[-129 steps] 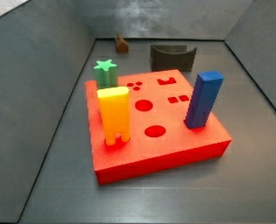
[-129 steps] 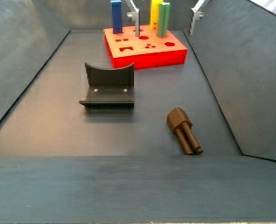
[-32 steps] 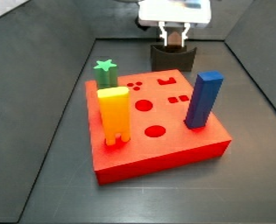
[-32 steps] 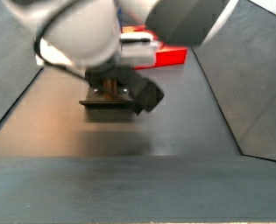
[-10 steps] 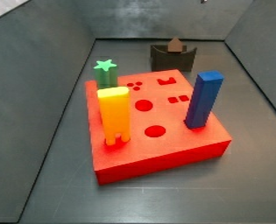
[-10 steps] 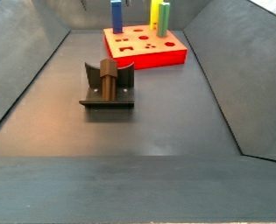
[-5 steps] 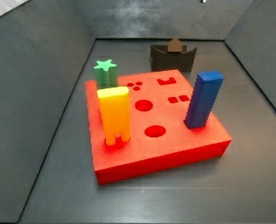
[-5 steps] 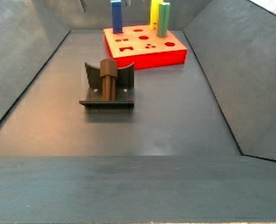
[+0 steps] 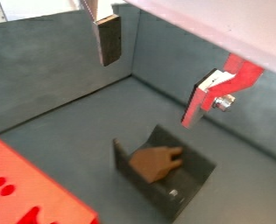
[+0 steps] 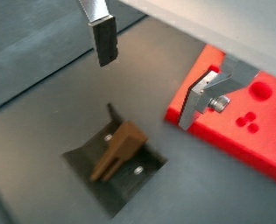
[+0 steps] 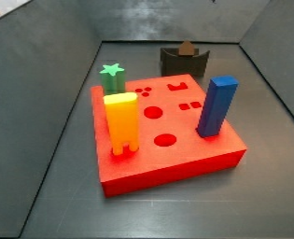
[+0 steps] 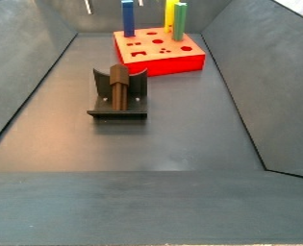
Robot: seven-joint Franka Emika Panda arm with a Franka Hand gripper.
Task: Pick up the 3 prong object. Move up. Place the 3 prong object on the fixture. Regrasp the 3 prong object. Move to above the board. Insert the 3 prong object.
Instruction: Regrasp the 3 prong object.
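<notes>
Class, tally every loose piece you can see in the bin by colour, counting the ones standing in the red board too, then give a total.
Green star: 1
Orange-yellow legged block: 1
Blue block: 1
Dark-brown peg piece, resting on the fixture: 1
Total: 4 pieces. Three stand in the red board. The end effector hangs open above the fixture, holding nothing.

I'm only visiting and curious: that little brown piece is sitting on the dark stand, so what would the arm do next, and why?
Probably descend. The small dark-brown 3 prong object rests on the dark fixture, while the gripper hangs open and empty above it, so lowering around the piece allows the regrasp.
</notes>
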